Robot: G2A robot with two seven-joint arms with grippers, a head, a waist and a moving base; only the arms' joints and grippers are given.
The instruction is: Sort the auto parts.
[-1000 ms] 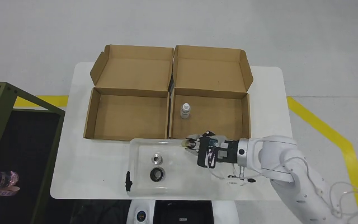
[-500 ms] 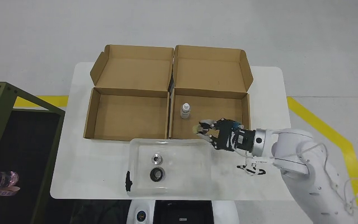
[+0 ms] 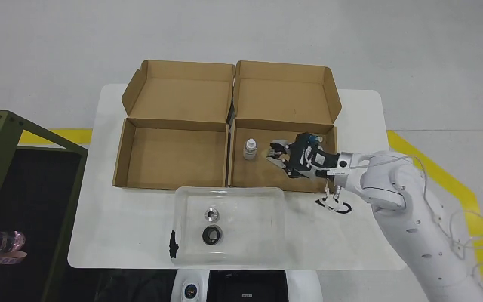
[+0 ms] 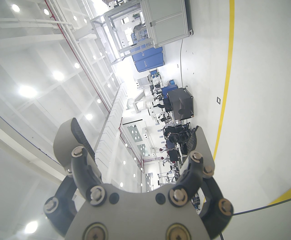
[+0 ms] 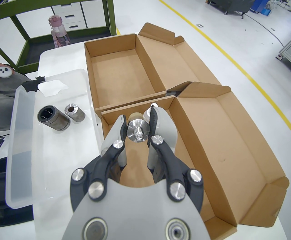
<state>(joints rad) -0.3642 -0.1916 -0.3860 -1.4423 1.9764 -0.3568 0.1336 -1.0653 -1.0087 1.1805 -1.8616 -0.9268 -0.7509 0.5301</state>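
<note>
As tray (image 3: 260,226) holds bushings (image 3: 211,235), box (image 3: 253,175) holds bottle (image 3: 250,148)

You're in a big factory-type lab hall: yellow floor line (image 3: 438,170) past the white table (image 3: 362,117), blue machine cabinets (image 5: 263,6) well beyond it, ceiling lights (image 4: 27,91) high overhead.

Right gripper (image 5: 138,118) pinches a silver part (image 5: 136,132); left gripper (image 4: 136,131) points about level, spread wide.

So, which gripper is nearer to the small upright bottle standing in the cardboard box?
Right. The right gripper, shut on a silver part, hangs over the same box, close beside the small upright bottle. The left gripper is open and points into the hall, far from it.
</note>
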